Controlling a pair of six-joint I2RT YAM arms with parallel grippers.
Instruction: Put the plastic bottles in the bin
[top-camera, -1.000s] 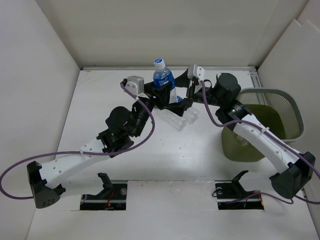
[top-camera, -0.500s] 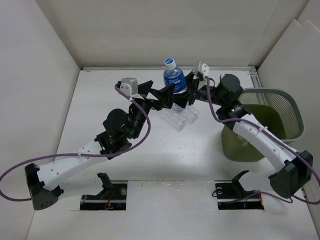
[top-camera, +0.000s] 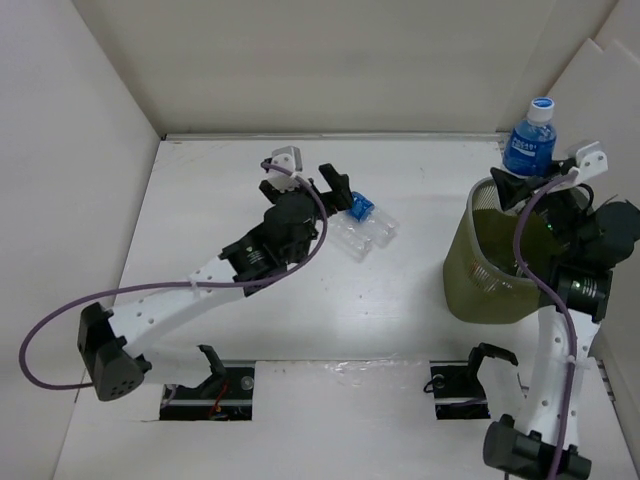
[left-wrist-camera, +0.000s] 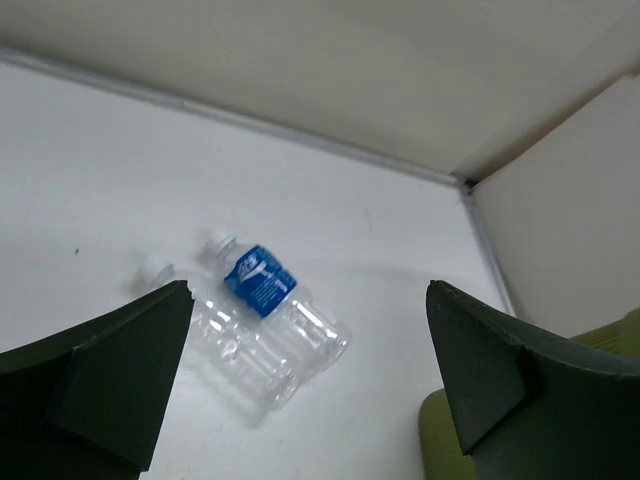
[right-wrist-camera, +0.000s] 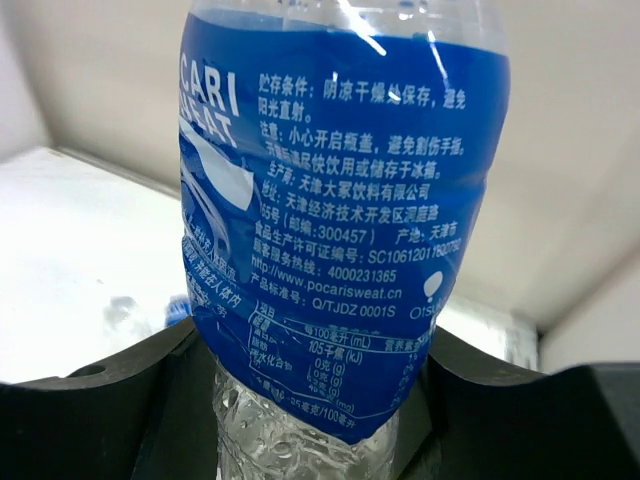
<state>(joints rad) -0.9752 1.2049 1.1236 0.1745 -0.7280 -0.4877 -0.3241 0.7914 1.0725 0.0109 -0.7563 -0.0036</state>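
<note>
Blue-labelled plastic bottle (top-camera: 528, 150) stands upright in your right tool (top-camera: 538, 178), which grasps it by the lower body, as it seems above the mouth of the bin (top-camera: 478, 285) at the right edge of the desk (top-camera: 200, 230). Held so, I judge it will fall inside once released. Your left tool (left-wrist-camera: 308, 295) hangs with jaws apart over two more bottles (top-camera: 365, 228) lying side by side near the far edge, probably ready for the next pick.
</note>
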